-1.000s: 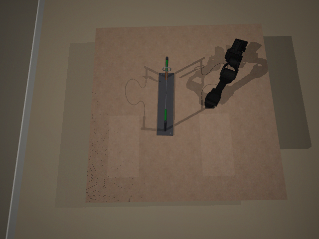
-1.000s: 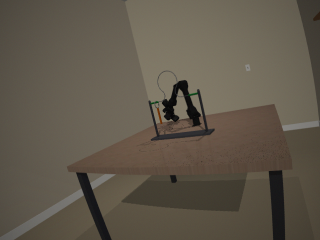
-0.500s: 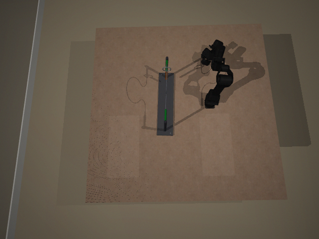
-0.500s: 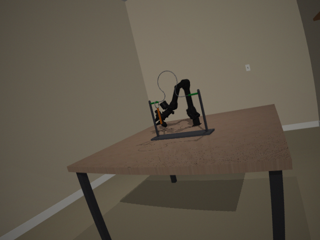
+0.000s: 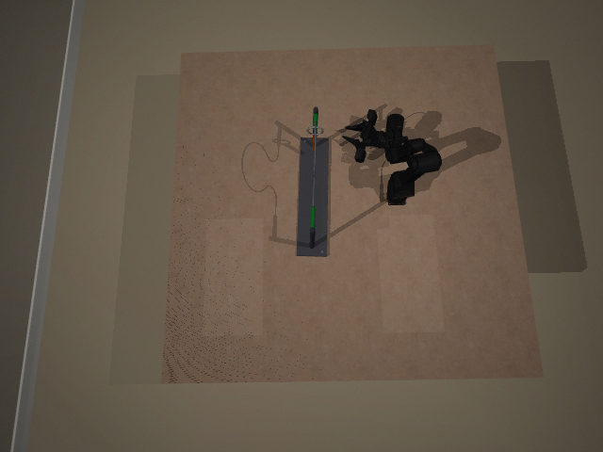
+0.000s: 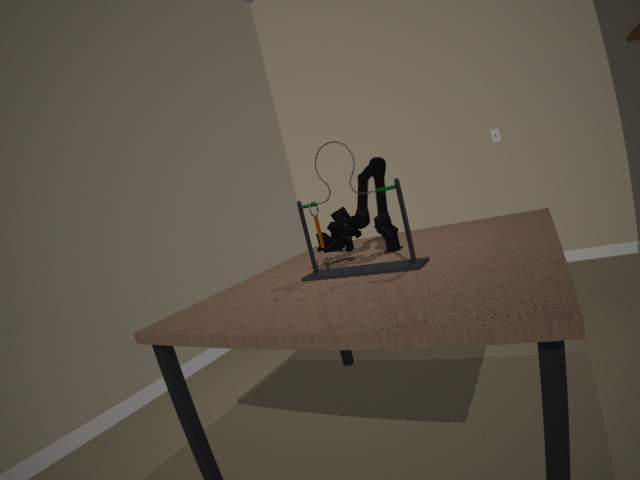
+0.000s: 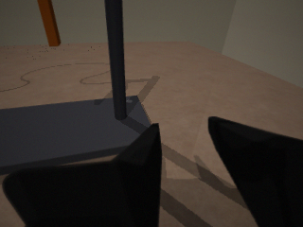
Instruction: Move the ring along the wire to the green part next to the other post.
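Note:
The ring (image 5: 307, 130) (image 6: 318, 210) hangs on the green part (image 5: 315, 117) (image 6: 303, 207) beside one post (image 6: 308, 237) (image 7: 116, 61). Its orange handle (image 5: 314, 142) (image 6: 319, 232) (image 7: 48, 24) hangs down, its lower end showing at the upper left of the wrist view. The thin grey wire (image 5: 313, 180) (image 6: 333, 141) arches up and runs to the other green part (image 5: 312, 217) (image 6: 386, 188) by the far post (image 5: 312, 238) (image 6: 405, 222). My gripper (image 5: 345, 133) (image 7: 183, 126) is partly open and empty, low on the robot's side of the stand, apart from the handle.
The posts stand on a long dark base plate (image 5: 320, 194) (image 6: 372, 269) (image 7: 57, 134) on the wooden table (image 5: 350, 292) (image 6: 361, 310). In the wrist view, the near post and the plate's end lie ahead of the left finger. Shadows of the stand cross the table.

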{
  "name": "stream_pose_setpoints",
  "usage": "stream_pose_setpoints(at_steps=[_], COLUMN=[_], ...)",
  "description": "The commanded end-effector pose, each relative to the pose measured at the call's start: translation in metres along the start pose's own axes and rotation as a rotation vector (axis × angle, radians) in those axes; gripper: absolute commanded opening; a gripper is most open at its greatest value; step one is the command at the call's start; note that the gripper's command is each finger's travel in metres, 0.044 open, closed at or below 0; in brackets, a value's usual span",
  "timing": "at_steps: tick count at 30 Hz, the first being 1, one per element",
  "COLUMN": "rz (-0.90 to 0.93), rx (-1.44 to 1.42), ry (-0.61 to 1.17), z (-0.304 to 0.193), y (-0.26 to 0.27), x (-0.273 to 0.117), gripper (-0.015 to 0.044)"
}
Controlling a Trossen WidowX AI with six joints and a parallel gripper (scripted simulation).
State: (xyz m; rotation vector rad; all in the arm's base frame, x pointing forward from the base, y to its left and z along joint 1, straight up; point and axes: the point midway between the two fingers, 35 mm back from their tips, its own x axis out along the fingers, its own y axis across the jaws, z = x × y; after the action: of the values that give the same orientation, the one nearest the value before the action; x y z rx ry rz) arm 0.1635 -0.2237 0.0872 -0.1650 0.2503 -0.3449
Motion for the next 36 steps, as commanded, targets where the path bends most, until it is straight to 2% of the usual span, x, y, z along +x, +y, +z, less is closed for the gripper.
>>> stream_pose_setpoints(at_steps=[1, 4, 13, 25, 36], rz=[0.234, 0.326, 0.324, 0.301, 0.300], rx=[0.123, 0.168, 0.162, 0.147, 0.146], ry=[-0.102, -0.131, -0.128, -0.168, -0.169], z=[0.014, 0.019, 0.024, 0.076, 0.078], y=[0.062, 0.084, 0.083, 0.084, 0.083], x=[-0.005, -0.011, -0.006, 0.029, 0.037], gripper=[0.0160, 0.0160, 0.0160, 0.0160, 0.0160])
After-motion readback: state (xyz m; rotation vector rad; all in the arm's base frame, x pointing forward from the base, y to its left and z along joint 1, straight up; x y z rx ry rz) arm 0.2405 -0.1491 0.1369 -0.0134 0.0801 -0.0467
